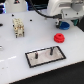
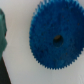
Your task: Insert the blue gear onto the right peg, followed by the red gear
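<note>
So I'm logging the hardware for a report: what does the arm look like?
In the exterior view the arm has rounded white casing with darker grey parts lower down. A dark cable trails from it over the table. The wrist view shows only a blurred teal-grey finger at the edge. No markings are legible.

**White Arm, Dark Cable**

The arm (image 1: 64, 9) has a white, glossy, rounded shell made of bulky curved segments, with grey shading at the joins. A thin dark cable (image 1: 40, 12) trails from it toward the far left. In the wrist view, a blurred dark green and black part of the gripper (image 2: 2, 45) shows at the edge.
</note>
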Available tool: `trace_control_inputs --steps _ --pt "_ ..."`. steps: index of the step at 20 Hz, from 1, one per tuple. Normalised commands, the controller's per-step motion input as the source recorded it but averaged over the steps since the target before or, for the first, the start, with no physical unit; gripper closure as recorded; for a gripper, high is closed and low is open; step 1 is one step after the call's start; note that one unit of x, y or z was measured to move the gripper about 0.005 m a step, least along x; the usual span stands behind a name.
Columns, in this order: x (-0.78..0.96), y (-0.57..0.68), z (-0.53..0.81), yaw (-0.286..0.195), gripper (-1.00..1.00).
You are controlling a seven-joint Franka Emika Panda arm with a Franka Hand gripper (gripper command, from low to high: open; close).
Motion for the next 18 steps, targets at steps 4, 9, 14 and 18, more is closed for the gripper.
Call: trace_control_inputs --steps 4,9,14,18 --pt "-0.37 -0.09 -0.18 0.0 -1.0" --pt "-0.35 -0.17 -0.29 0.0 -1.0" --pt "-0.33 -0.15 -0.3 0.0 1.0" --pt "-0.23 -0.11 -0.21 0.0 1.0"
